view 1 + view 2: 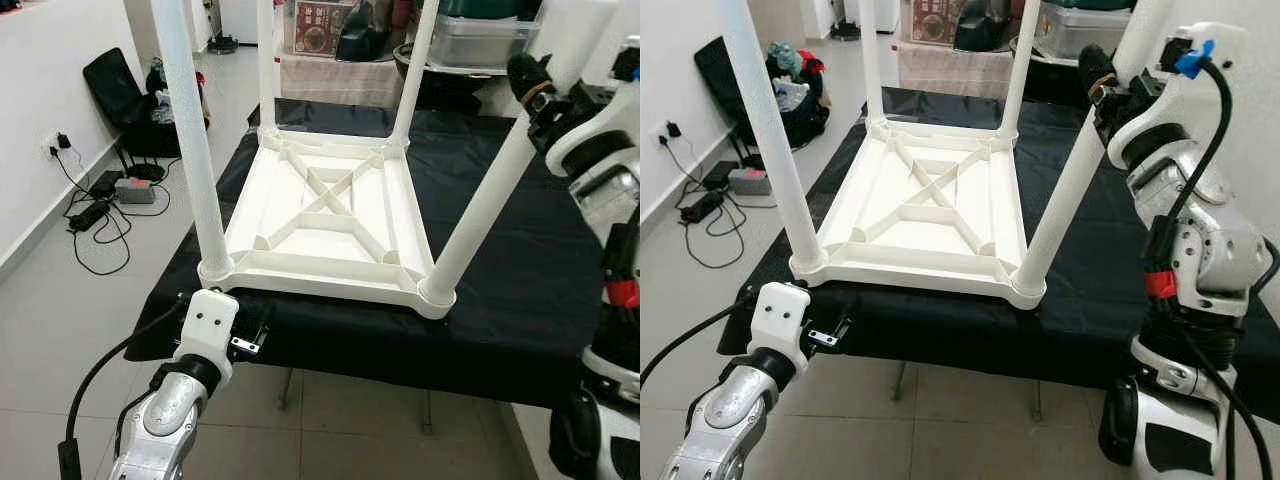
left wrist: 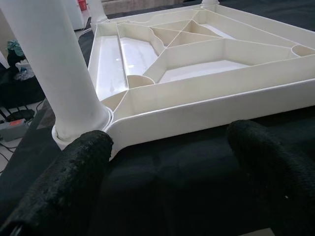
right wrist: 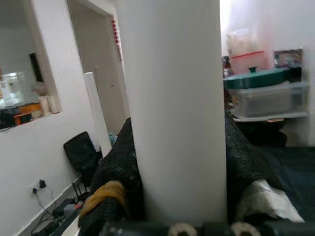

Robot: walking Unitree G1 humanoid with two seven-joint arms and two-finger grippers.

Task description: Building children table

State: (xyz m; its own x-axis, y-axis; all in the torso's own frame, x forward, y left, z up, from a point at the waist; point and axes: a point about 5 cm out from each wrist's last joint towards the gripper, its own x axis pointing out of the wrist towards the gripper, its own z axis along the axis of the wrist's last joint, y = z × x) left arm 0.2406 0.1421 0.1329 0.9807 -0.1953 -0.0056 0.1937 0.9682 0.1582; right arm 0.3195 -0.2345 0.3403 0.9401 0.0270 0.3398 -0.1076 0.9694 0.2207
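Your right gripper (image 1: 1102,92) has its fingers (image 3: 115,196) clamped around the near right leg (image 1: 1065,195) of the children's table (image 1: 930,215), high up the tube, one finger on each side. Your left gripper (image 2: 167,172) is spread wide with nothing between its fingers, low at the near edge, just short of the upturned top's rim (image 2: 211,110) and beside the near left leg (image 2: 54,64). The white plastic piece lies upside down on the black-covered table (image 1: 520,290), four legs standing up. It looks light, stiff and smooth, so likely slippery. Hold a leg low near its socket, or the ribbed rim, for control.
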